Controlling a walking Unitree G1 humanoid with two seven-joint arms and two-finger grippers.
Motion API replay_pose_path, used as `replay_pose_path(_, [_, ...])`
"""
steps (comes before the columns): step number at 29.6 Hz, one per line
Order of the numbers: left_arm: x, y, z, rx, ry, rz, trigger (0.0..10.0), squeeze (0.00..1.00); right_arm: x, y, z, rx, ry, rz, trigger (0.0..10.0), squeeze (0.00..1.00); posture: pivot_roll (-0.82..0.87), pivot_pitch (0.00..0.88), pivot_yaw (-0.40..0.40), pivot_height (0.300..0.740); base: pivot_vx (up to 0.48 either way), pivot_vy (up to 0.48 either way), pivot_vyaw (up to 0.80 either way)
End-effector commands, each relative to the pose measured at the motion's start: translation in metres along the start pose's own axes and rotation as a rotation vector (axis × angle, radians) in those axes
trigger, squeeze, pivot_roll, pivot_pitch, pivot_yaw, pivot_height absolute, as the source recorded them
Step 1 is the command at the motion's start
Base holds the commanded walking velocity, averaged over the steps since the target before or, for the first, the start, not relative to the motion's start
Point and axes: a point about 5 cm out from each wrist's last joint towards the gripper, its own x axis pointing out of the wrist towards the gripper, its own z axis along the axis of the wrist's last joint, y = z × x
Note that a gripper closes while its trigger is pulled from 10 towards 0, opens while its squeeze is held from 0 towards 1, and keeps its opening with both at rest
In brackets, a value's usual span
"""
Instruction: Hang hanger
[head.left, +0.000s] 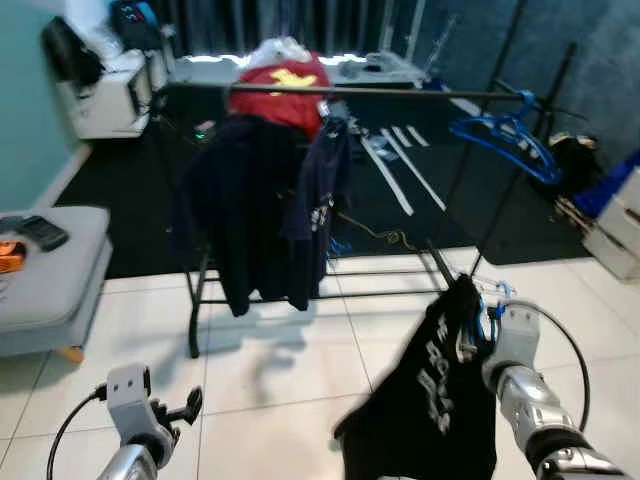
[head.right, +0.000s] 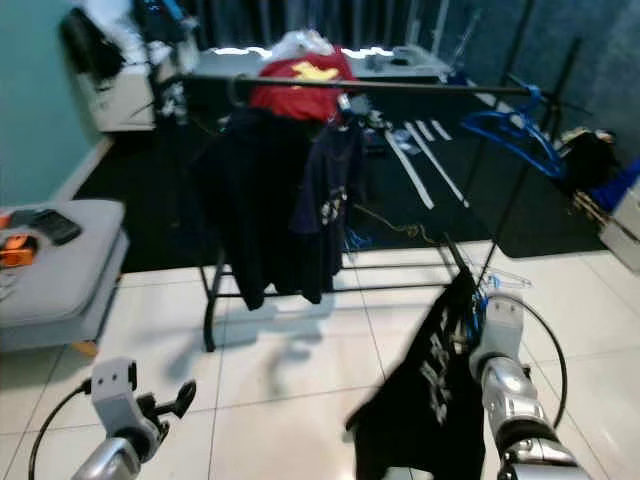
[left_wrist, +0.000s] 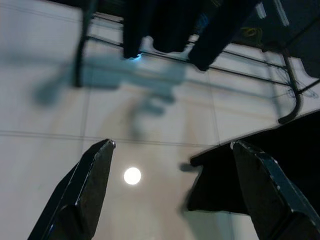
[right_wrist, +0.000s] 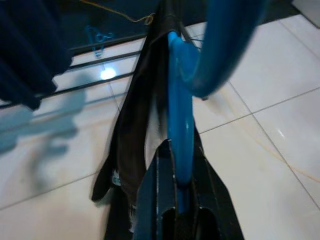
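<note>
The right gripper (right_wrist: 176, 200) has its two black fingers pressed together on the neck of a blue plastic hanger (right_wrist: 179, 125), and a black garment (head.left: 430, 400) with pale lettering is draped over that hanger and sags toward the white tiled floor (head.left: 270, 380). Seen from the head, hanger and garment sit at about 4 o'clock, low and near the robot, well short of the clothes rack (head.left: 340, 92), whose top rail crosses at 12 o'clock. The hanger looks light and stiff, probably smooth enough to twist in a narrow pinch, while the garment is soft and limp and puts most of its weight below the grip, so the load will likely swing as it is carried. Holding at the neck just under the hook seems the sound choice, since it leaves the curved hook free to go over the rail. The right forearm is bent and raised at 5 o'clock, wrist turned toward the rack. The left gripper (head.left: 172, 410) hangs low at 7 o'clock, fingers spread wide and holding nothing. Dark clothes (head.left: 260, 210) already hang on the rail, with empty blue hangers (head.left: 510, 135) at 2 o'clock.
</note>
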Motion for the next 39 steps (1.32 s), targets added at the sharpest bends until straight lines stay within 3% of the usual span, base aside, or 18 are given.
replay_pose_path(1, [-0.004,0.003,-0.008,0.011,0.027,0.012,10.0,0.0,0.006,0.007,0.038,0.021,-0.141,0.034,10.0,0.0,-0.11,0.0,-0.021,0.736,0.48,0.0,0.0])
replay_pose_path(3, [-0.003,0.003,-0.008,0.007,0.025,0.022,10.0,0.0,0.008,0.014,0.062,0.035,-0.206,0.072,10.0,0.0,-0.1,0.0,-0.021,0.736,0.48,0.0,0.0])
replay_pose_path(5, [-0.003,0.003,-0.008,0.007,0.025,0.022,10.0,0.0,0.008,0.014,0.062,0.035,-0.206,0.072,10.0,0.0,-0.1,0.0,-0.021,0.736,0.48,0.0,0.0])
replay_pose_path(10, [-0.003,0.003,-0.01,0.01,0.028,0.031,10.0,0.0,0.009,0.022,0.09,0.029,-0.282,0.123,10.0,0.0,-0.1,0.0,-0.022,0.736,0.48,0.0,0.0])
replay_pose_path(13, [-0.005,0.003,-0.013,0.009,0.037,0.036,10.0,0.0,0.008,0.029,0.118,0.028,-0.353,0.171,10.0,0.0,-0.1,0.0,-0.025,0.736,0.48,0.0,0.0])
replay_pose_path(19, [-0.006,0.005,-0.016,0.004,0.045,0.038,10.0,0.0,0.008,0.024,0.14,0.074,-0.378,0.143,10.0,0.0,-0.1,0.0,-0.024,0.736,0.48,0.0,0.0])
replay_pose_path(31, [-0.004,0.005,-0.017,0.006,0.048,0.038,10.0,0.0,0.01,0.019,0.149,0.163,-0.319,0.132,10.0,0.0,-0.1,0.0,-0.016,0.736,0.48,0.0,0.0])
replay_pose_path(39, [-0.004,0.005,-0.018,0.0,0.061,0.041,10.0,0.0,0.012,0.022,0.15,0.271,-0.255,0.158,10.0,0.0,-0.1,0.0,-0.015,0.736,0.446,0.0,0.0])
